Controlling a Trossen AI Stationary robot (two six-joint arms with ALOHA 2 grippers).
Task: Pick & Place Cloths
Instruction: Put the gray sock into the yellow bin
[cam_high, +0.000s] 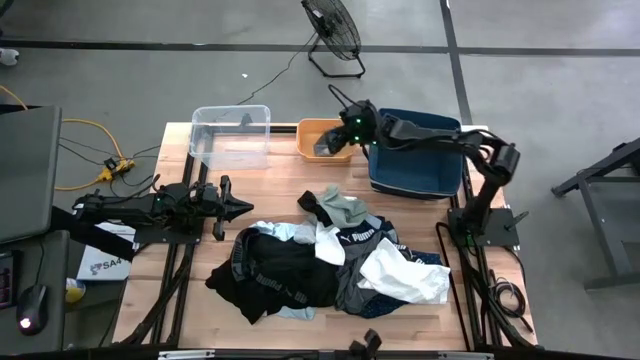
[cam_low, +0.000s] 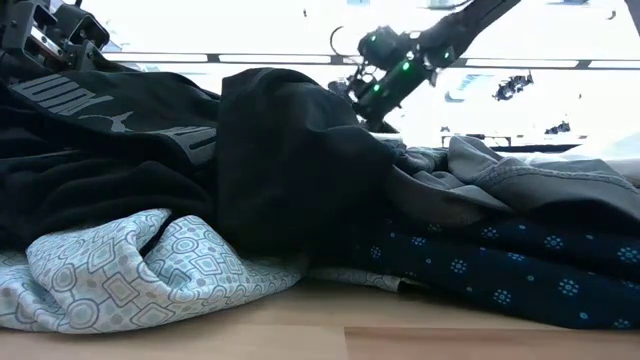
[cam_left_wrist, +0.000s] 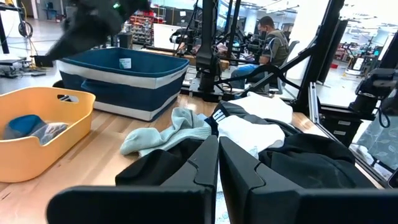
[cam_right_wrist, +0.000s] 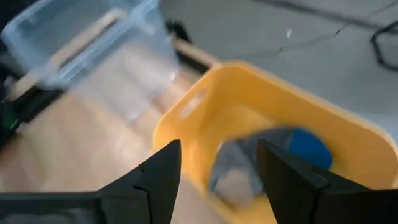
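The cloths (cam_high: 330, 255) lie heaped on the middle of the wooden table, black, white, grey, dotted navy and pale patterned pieces overlapping. One grey and blue cloth (cam_right_wrist: 261, 165) lies inside the orange bin (cam_high: 322, 140), on its floor. My right gripper (cam_right_wrist: 219, 152) hovers open above that bin, slanting down, with the cloth below and between its fingers and apart from them. My left gripper (cam_high: 240, 207) waits shut and level at the table's left side, pointing at the heap (cam_left_wrist: 261, 130).
A clear bin (cam_high: 232, 135) stands at the far left of the table and a dark blue bin (cam_high: 415, 150) at the far right, with the orange bin between them. A fan (cam_high: 333, 35) stands on the floor beyond. A person (cam_left_wrist: 272, 43) sits in the room behind.
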